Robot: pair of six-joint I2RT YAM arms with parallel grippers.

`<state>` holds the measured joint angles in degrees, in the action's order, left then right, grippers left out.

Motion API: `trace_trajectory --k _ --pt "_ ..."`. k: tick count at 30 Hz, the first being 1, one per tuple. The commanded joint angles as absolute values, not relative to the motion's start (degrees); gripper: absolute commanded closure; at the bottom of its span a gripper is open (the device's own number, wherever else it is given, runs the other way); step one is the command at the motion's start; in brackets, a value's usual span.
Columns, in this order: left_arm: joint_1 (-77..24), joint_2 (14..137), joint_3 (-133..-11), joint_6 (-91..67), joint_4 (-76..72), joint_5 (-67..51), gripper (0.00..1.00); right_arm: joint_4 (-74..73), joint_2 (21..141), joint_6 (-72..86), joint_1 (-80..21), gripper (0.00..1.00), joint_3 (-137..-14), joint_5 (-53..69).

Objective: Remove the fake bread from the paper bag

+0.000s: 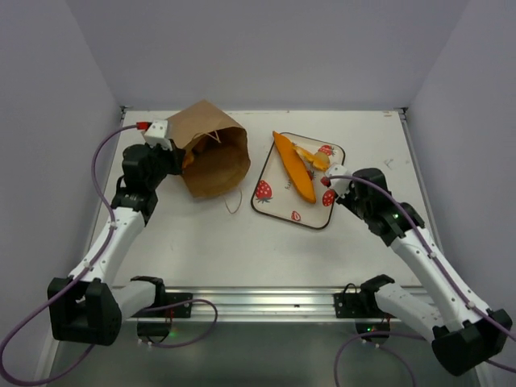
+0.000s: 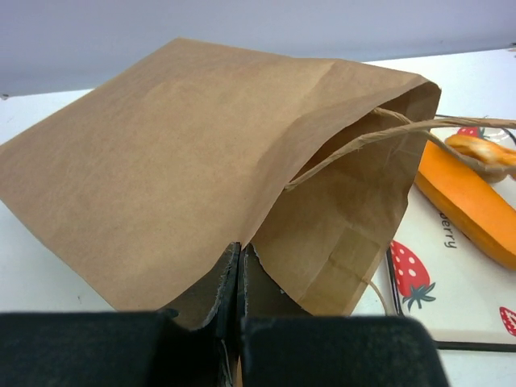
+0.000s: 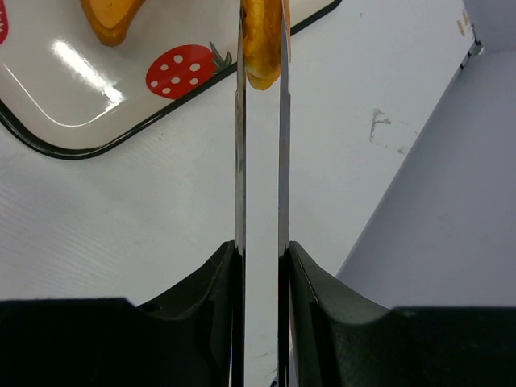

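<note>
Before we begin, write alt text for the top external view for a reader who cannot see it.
From above, a paper bag lies on its side on a table, its rim pinched by the left end effector. Beside it, a strawberry-print tray holds an orange baguette, and the right end effector grips a small bread piece at the tray's edge.

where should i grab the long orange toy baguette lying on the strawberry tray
Pinch the long glossy orange toy baguette across its narrow width near mid-length, from above: it lies flat on the strawberry-print tray and tapers to pointed ends.
</note>
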<state>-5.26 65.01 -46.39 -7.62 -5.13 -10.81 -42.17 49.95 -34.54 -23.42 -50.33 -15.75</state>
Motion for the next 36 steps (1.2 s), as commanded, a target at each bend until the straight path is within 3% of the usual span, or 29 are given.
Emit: trace_trajectory --k 1,17,20,21,24,36 --pt "-4.75 60.65 -43.69 -6.59 -11.42 -13.71 0.98 -35.07 54.3 -32.0 -22.33 1.0 -52.56 -16.96" --pt "-4.83 56.78 -37.27 -6.15 -13.8 -16.35 0.98 -36.82 65.92 -29.45 -22.41 1.0 -53.79 -9.5" --pt "-4.83 56.43 -37.35 -5.89 -13.8 -16.26 0.98 -37.79 66.01 -29.18 -22.41 0.94 -53.53 -8.97" --pt "-4.83 56.34 -37.44 -5.98 -13.89 -16.26 0.98 -37.97 65.92 -29.18 -22.41 0.86 -53.18 -8.88" --pt "-4.75 56.43 -37.44 -5.89 -13.89 -16.43 0.98 -38.14 65.13 -29.0 -22.41 0.76 -52.38 -8.97" --pt "-4.83 56.25 -37.27 -5.63 -13.54 -16.35 0.98 -37.71 63.11 -28.83 -22.15 0.59 -53.0 -10.28"
